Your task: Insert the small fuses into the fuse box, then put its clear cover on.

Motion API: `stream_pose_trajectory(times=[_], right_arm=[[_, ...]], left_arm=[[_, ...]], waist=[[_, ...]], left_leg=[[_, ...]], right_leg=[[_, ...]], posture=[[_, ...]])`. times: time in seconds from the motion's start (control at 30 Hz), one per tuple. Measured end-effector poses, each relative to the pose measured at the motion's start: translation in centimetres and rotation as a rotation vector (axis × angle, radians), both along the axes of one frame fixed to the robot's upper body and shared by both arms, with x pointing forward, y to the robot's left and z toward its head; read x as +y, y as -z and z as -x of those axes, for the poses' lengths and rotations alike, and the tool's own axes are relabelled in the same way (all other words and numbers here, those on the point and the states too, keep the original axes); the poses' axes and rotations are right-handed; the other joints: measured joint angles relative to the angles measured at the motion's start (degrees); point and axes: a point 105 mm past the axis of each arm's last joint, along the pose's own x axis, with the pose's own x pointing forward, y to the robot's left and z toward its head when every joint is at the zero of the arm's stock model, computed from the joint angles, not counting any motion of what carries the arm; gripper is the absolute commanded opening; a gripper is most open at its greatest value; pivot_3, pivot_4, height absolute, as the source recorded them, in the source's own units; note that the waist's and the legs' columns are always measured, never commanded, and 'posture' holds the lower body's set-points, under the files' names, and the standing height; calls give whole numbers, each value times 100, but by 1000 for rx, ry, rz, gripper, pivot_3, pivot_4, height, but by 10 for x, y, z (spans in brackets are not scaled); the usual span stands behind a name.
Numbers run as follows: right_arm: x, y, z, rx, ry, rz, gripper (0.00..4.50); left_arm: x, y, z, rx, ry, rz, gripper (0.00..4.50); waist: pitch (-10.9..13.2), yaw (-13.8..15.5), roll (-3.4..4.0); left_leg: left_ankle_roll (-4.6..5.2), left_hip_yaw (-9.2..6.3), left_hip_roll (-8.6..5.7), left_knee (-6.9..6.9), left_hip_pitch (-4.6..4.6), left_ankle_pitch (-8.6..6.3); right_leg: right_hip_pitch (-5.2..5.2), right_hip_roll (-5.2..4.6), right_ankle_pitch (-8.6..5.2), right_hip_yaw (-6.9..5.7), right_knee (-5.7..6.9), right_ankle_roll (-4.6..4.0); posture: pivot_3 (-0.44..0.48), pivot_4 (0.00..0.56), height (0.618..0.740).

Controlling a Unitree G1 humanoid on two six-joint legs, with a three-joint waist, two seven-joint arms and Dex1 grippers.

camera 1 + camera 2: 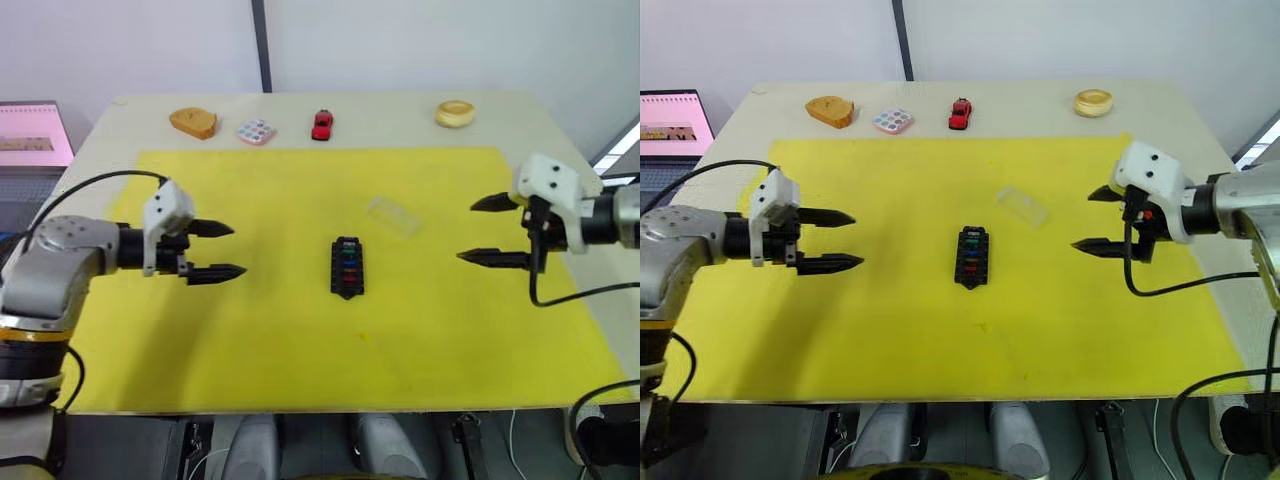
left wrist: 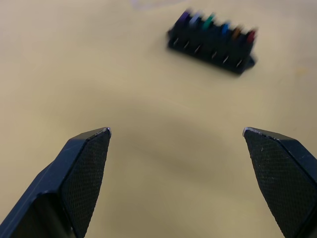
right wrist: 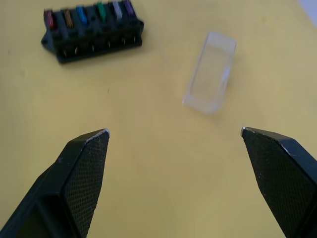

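My left pincer [image 1: 212, 250] and right pincer [image 1: 490, 230] both hover spread wide and grasp nothing, one toward each side edge of the counter [image 1: 300, 120]. The fuse box [image 1: 347, 267] lies on the yellow mat [image 1: 250, 330] near the counter's centre, with the small fuses [image 3: 86, 14] seated in a row in its slots. The clear cover [image 1: 392, 216] lies separately on the mat, toward the far edge from the box and nearer my right pincer.

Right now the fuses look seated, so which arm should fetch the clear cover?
Right, probably. The clear cover lies right of the fuse box, nearer the open right gripper. The left gripper, also open, would have to cross over the box.
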Motion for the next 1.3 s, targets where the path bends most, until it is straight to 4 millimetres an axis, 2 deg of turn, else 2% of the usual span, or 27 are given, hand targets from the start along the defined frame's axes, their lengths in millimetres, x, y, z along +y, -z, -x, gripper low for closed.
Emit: stream_pose_trajectory(times=[0.07,0.2,0.4,0.53,0.67,0.8,1.03,1.13,1.27,1.3], right_arm=[[8,1,-10,-8,11,-28,4481],[25,6,-30,-6,44,-45,4481],[47,25,-65,83,174,-109,4481],[50,41,-83,151,241,-110,4481],[51,48,-95,183,271,-93,4481],[52,53,-98,206,265,-78,4481],[54,65,-100,260,266,-66,4481],[59,73,-101,288,261,-72,3669],[60,74,-102,287,262,-61,1716],[61,74,-101,289,259,-62,1682]], left_arm=[[-20,2,6,-9,27,36,4500],[-54,24,22,56,46,87,4500],[-69,32,30,54,-36,105,4500],[-75,41,31,76,-97,106,4500],[-83,42,35,64,-119,106,4500],[-90,52,38,86,-152,101,4500],[-99,58,45,106,-188,124,4500],[-100,57,42,92,-226,134,4500],[-107,60,40,90,-261,146,4500],[-109,62,41,94,-267,147,4500]], waist=[[0,-12,1],[0,-2,1],[0,3,0],[0,17,0],[0,3,0],[0,3,0],[0,1,0],[-1,0,0],[-1,2,0],[-1,2,0]], left_leg=[[0,2,0,0,1,0],[0,-2,0,0,-2,0],[0,-3,-1,3,0,0],[0,-4,-4,2,-3,0],[0,-3,-4,2,-2,0],[0,-5,-4,-1,-1,0],[-1,-6,-4,0,0,0],[-1,-5,-4,0,2,0],[-1,-5,-5,-1,1,0],[-1,-5,-5,-1,1,0]], right_leg=[[-1,0,1,3,1,0],[-4,0,1,4,4,0],[-1,-1,2,4,5,-1],[-1,-4,2,3,2,0],[0,-5,3,3,2,0],[-1,-4,3,2,2,0],[-1,-3,3,2,4,0],[1,-4,3,2,3,0],[1,-5,3,2,2,0],[1,-5,3,2,2,0]], posture=[[0,150,740],[0,150,740],[0,150,740],[0,150,740],[0,150,740],[0,150,740],[0,150,740],[0,150,740],[0,150,740],[0,150,740]])
